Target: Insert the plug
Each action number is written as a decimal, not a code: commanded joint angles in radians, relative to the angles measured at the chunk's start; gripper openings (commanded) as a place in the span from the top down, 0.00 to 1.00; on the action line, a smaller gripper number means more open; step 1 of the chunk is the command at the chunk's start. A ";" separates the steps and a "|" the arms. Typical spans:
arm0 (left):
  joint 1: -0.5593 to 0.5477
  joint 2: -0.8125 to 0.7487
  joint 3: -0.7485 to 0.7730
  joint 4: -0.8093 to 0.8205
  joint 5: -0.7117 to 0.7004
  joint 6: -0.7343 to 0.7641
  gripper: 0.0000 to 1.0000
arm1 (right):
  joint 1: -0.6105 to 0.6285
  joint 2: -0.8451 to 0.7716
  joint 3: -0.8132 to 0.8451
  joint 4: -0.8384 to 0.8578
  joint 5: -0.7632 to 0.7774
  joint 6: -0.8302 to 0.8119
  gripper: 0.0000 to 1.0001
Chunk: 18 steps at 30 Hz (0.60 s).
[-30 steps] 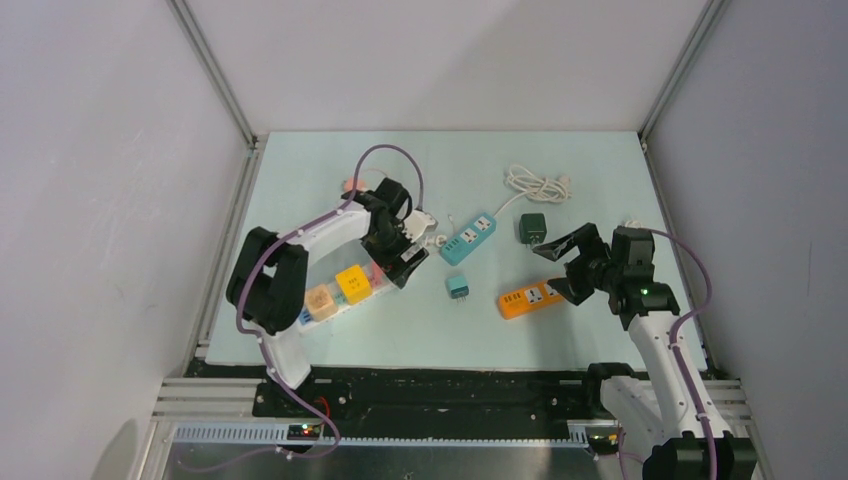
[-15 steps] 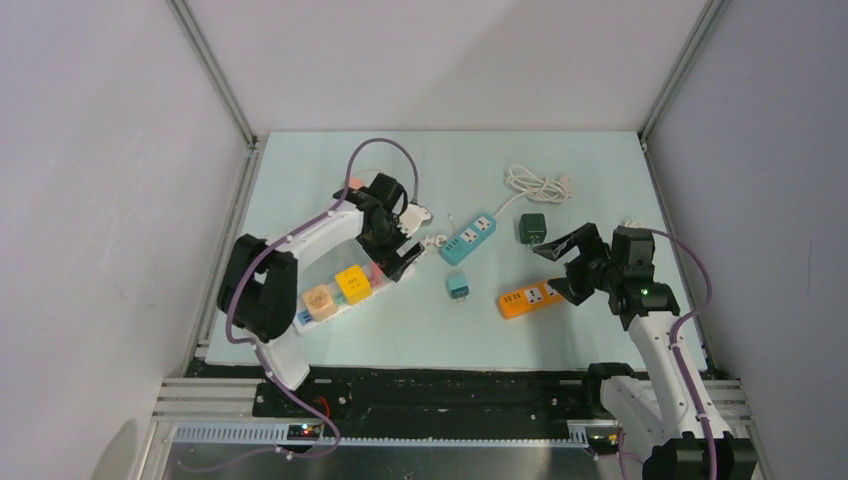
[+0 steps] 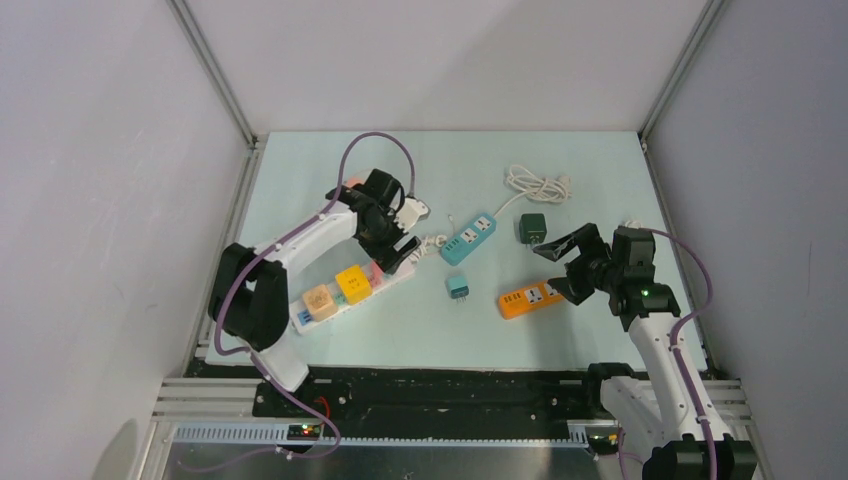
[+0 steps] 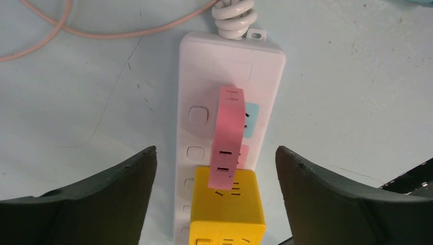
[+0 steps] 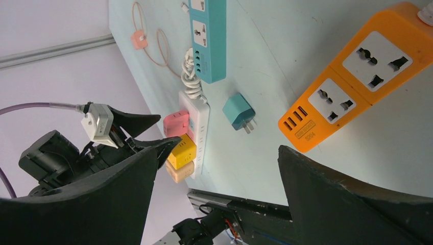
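A pink plug (image 4: 230,138) stands in the white power strip (image 4: 232,66), right beside a yellow cube adapter (image 4: 228,209). My left gripper (image 4: 215,153) hovers above them, open, its fingers (image 4: 102,199) wide on either side and touching nothing. In the top view the left gripper (image 3: 392,245) sits over the far end of the white strip (image 3: 398,278), where the pink plug (image 3: 376,268) shows. My right gripper (image 3: 560,268) is open and empty beside the orange power strip (image 3: 532,298). A loose teal plug (image 3: 458,286) lies between the two strips.
A tan cube adapter (image 3: 320,300) sits on the white strip next to the yellow one (image 3: 352,283). A teal power strip (image 3: 468,238), a dark green adapter (image 3: 532,228) and a coiled white cable (image 3: 540,183) lie further back. A thin pink cord (image 4: 46,30) loops beyond the strip.
My left gripper has drawn back and up from the white strip toward the far left, leaving the pink plug standing in it. The right arm has stayed still.
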State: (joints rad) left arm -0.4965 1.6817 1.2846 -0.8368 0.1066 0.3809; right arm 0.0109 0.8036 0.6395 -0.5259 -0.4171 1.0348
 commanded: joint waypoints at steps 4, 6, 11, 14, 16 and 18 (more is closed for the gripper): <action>-0.006 0.003 -0.013 -0.007 -0.049 -0.016 0.21 | -0.002 -0.006 0.002 0.011 -0.006 -0.017 0.09; -0.009 0.007 -0.011 -0.006 -0.054 -0.025 0.30 | -0.002 -0.007 0.001 0.009 -0.005 -0.017 0.09; -0.012 0.033 0.001 -0.008 -0.035 -0.057 0.62 | -0.002 -0.007 0.002 0.006 -0.006 -0.018 0.10; -0.013 0.048 0.005 -0.010 -0.018 -0.068 0.89 | -0.003 -0.006 0.002 0.004 -0.006 -0.018 0.10; -0.012 0.058 0.001 -0.011 -0.020 -0.071 0.94 | -0.003 -0.006 0.002 0.002 -0.006 -0.019 0.10; -0.015 0.063 -0.005 -0.013 -0.026 -0.072 0.97 | -0.002 -0.006 0.001 0.001 -0.004 -0.020 0.10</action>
State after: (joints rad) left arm -0.5076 1.7088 1.2785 -0.8562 0.0792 0.3378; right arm 0.0109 0.8036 0.6395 -0.5266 -0.4168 1.0340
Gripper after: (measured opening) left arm 0.205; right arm 0.900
